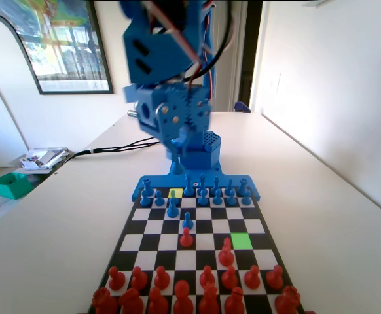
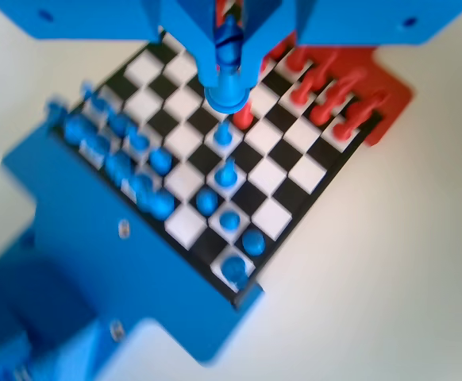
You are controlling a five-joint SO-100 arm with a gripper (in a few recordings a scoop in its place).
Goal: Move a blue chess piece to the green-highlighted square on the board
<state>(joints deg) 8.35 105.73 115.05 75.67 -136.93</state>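
Holding the blue chess piece pinched in my gripper, I see it lifted above the board, away from the green-highlighted square.

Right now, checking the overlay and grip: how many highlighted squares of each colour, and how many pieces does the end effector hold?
Bright green highlighted square: 1
Pale yellow-green highlighted square: 1
Blue plastic bishop in the end effector: 1
Total: 3

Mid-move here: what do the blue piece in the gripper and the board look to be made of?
The blue chess piece, clamped in the gripper, looks like moulded plastic: uniform saturated blue with a soft sheen on its round base. The board seems a thin, rigid printed sheet, matte to slightly glossy; blur leaves its material open.
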